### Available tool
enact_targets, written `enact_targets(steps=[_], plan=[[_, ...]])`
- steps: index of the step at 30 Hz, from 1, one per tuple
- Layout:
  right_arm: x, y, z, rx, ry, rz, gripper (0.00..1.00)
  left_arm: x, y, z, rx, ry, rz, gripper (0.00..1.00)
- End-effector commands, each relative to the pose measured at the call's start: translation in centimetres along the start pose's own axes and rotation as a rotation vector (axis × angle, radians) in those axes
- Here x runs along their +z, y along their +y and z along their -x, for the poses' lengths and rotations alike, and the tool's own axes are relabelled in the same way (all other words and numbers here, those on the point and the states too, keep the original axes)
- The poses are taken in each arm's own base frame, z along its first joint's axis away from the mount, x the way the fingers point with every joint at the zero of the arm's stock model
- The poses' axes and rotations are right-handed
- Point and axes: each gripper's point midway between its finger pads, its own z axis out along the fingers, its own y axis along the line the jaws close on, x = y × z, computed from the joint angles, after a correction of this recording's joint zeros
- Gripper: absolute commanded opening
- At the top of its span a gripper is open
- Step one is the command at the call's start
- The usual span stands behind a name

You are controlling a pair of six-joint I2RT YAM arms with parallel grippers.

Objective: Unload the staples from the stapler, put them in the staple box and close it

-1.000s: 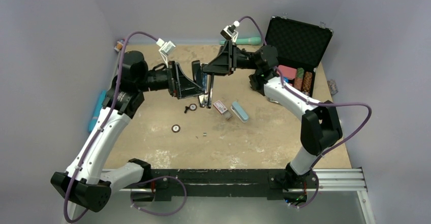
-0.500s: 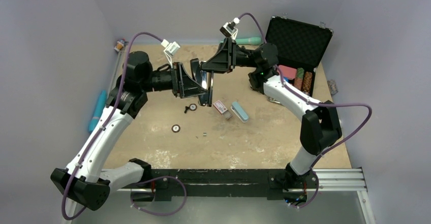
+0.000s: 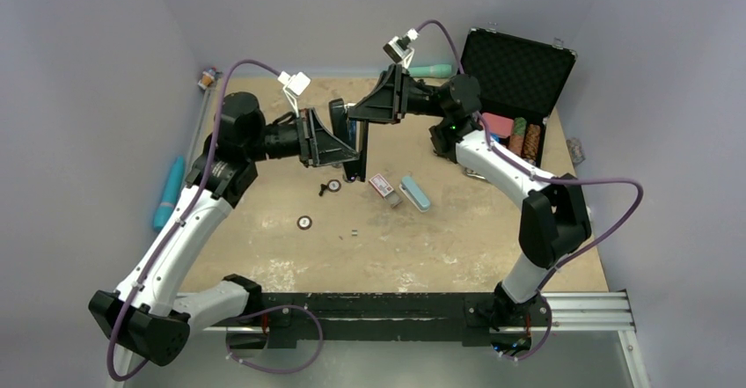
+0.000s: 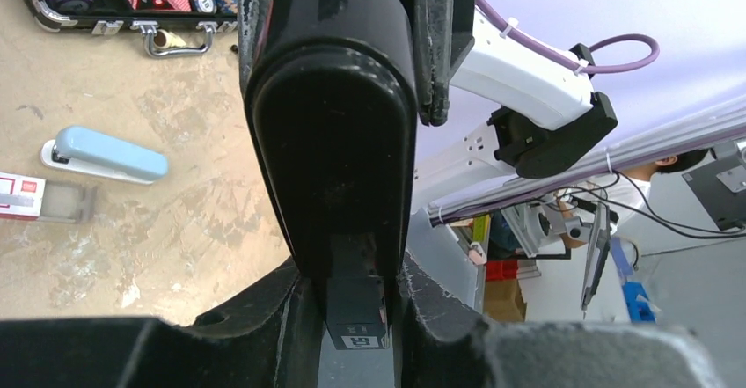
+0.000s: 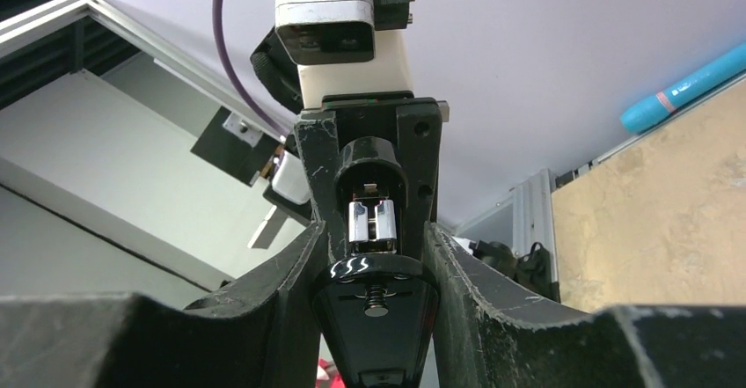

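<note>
So the stapler (image 3: 361, 166) is held above the desk (image 3: 457, 247), between left end effector (image 3: 352, 146) and right end effector (image 3: 358, 117). Just left of it a disc (image 3: 333, 186) is parked, just right the small box (image 3: 382, 185), then a second stapler (image 3: 415, 193); staples (image 3: 354, 230) are scattered in front.

— Is the light even?
— Yes, soft, from overhead; only faint shadows on the table (image 3: 440, 247)
— Sharp?
— Overhead view, yes. Up close the black stapler (image 4: 334, 142) goes slightly soft, with glints on its chrome
</note>
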Motion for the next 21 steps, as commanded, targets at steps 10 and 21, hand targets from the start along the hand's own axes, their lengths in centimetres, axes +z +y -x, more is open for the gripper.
enact_targets(steps=[10,21], plan=[[-1.7,-0.9,1.1,-0.030,-0.064,-0.160,0.98,-0.7,1.7,0.5,0.029,-0.069,0.126,0.00],[-10.4,-10.2,2.4,-0.012,-0.138,-0.723,0.99,-3.7,7.5,0.1,0.016,-0.070,0.501,0.00]])
